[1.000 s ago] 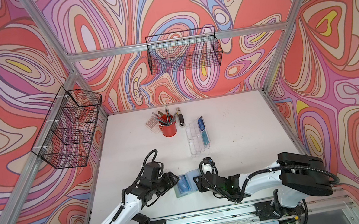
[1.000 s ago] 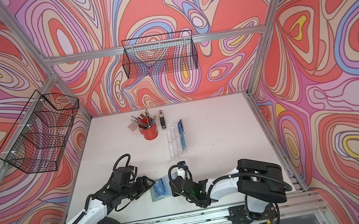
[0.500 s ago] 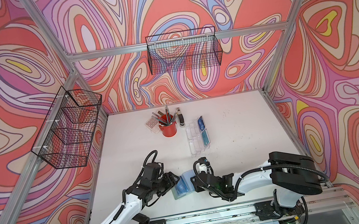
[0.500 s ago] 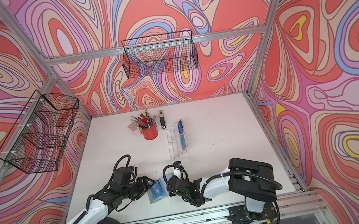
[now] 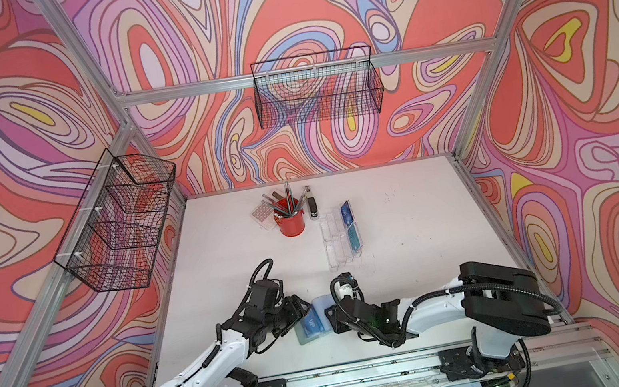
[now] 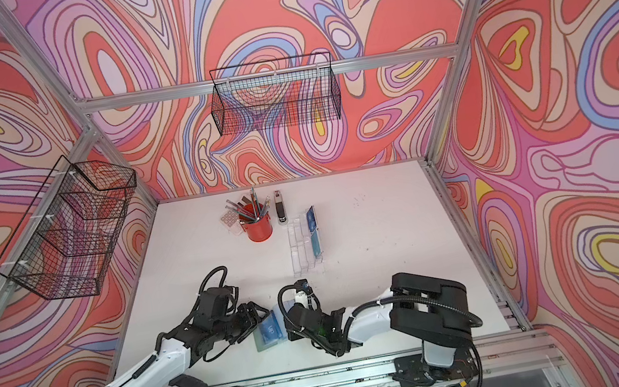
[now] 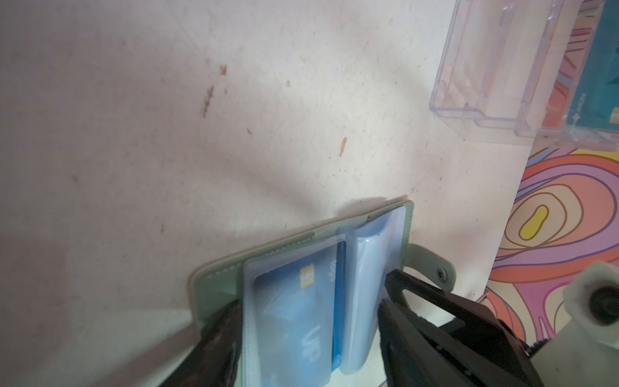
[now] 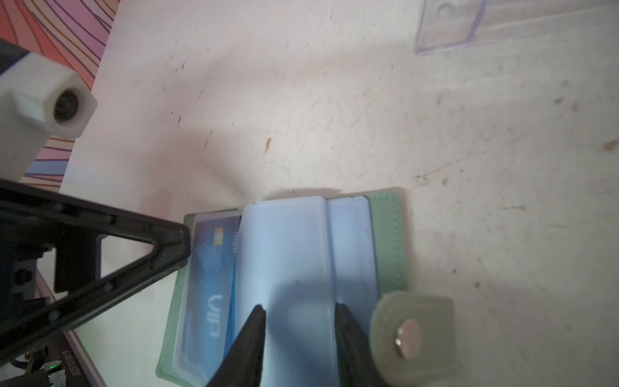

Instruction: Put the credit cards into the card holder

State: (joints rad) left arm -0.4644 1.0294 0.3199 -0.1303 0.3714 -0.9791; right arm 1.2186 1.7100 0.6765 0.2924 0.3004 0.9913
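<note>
Open card holder (image 7: 217,284) lying under the left gripper (image 7: 308,305) on the white table (image 7: 167,134).
The sage-green holder is lying spread open, a blue VIP card (image 7: 294,318) sitting inside one clear sleeve (image 7: 254,268). The gripper is straddling that sleeve, jaws standing apart. The snap-button strap (image 7: 432,264) is pointing toward the table's edge by the patterned wall (image 7: 552,217). Well apart, a clear acrylic stand (image 7: 485,83) is holding a teal card (image 7: 599,67).

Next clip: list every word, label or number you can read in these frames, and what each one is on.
"VIP": large pale letters on the blue card in a clear sleeve of the open card holder.
"logo": small print on the same card, beside its gold chip.
Teal card in the clear stand: there is lettering, but it is too blurred to read.
Everything else is too small to read.
</note>
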